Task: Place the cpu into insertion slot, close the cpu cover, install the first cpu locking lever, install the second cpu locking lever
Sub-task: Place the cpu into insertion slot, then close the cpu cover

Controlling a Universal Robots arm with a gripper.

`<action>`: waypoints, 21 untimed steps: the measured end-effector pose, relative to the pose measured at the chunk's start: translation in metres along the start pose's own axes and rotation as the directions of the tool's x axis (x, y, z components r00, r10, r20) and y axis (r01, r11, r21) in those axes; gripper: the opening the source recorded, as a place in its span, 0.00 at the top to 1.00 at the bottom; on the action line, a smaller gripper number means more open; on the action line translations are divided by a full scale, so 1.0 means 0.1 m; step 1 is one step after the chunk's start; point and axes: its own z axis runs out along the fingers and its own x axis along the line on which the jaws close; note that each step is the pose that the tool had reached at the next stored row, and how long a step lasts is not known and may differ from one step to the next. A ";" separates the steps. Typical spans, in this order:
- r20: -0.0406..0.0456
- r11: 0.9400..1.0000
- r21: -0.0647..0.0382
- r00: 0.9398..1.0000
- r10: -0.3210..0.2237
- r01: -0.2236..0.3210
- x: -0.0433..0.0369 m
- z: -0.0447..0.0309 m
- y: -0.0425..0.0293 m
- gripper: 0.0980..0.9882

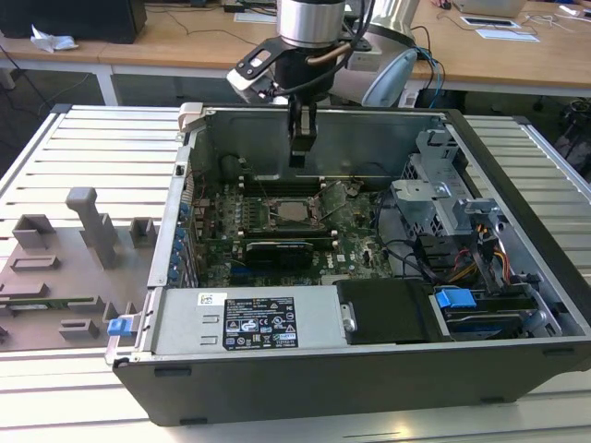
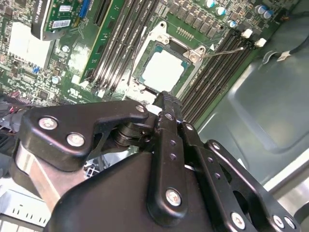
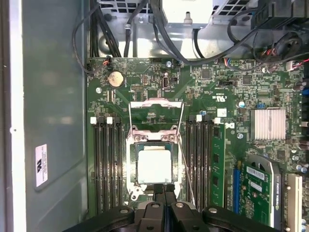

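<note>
- cpu [image 3: 154, 166] lies seated in the insertion slot [image 3: 132, 162], directly beneath the pincer [image 3: 164, 188] tips.
- The pincer is narrow, fingers together, holding nothing.
- cpu cover [image 3: 155, 101] stands open just beyond the tips. Closing it looks like the step in hand; it should be pressed gently on the frame edge, clear of the cpu.

cpu [image 3: 154, 166] in insertion slot [image 3: 133, 166], cpu cover [image 3: 155, 102] open

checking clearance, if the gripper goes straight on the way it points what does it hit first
Likely the near edge of the cpu or the slot rim beside it; the gripper lines up there in the first wrist view. Nothing seems to lie between, but depth is unclear.
</note>
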 end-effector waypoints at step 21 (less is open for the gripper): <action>0.000 1.000 0.000 1.000 0.000 0.000 -0.004 -0.105 0.000 0.99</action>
